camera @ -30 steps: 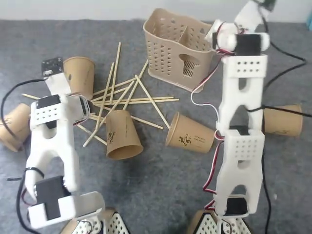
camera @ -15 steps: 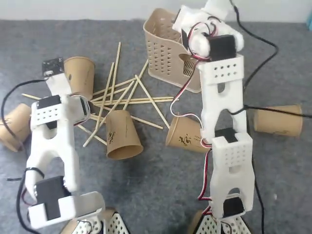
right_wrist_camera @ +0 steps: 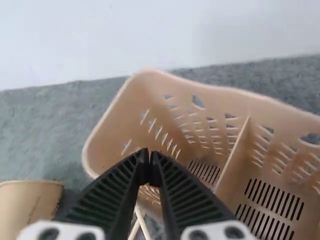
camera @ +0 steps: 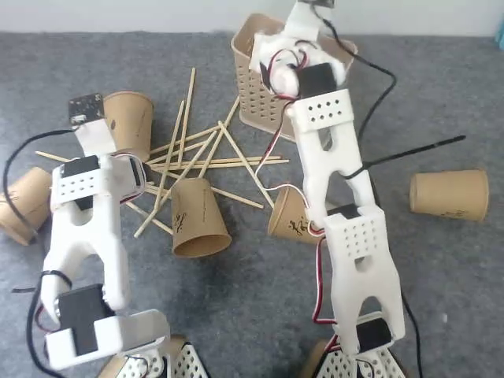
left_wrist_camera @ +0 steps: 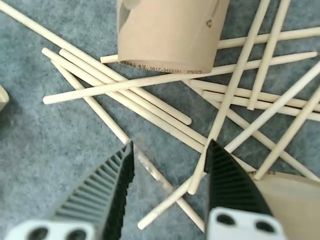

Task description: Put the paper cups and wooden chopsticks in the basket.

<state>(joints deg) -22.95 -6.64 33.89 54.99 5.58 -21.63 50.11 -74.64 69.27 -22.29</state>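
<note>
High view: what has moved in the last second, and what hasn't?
The right arm swung leftward, bringing its shut tool over the basket. Nothing visibly taken or released. The left arm, paper cups and chopsticks stayed put.

Bright, even, diffuse light from above — faint soft shadows under the chopsticks (left_wrist_camera: 150, 81)

We find the basket (camera: 264, 98) at far centre. The chopsticks (camera: 206, 161) lie scattered to its near left, with four paper cups (camera: 197, 219) around them. A fifth cup (camera: 449, 194) lies well apart at right.
</note>
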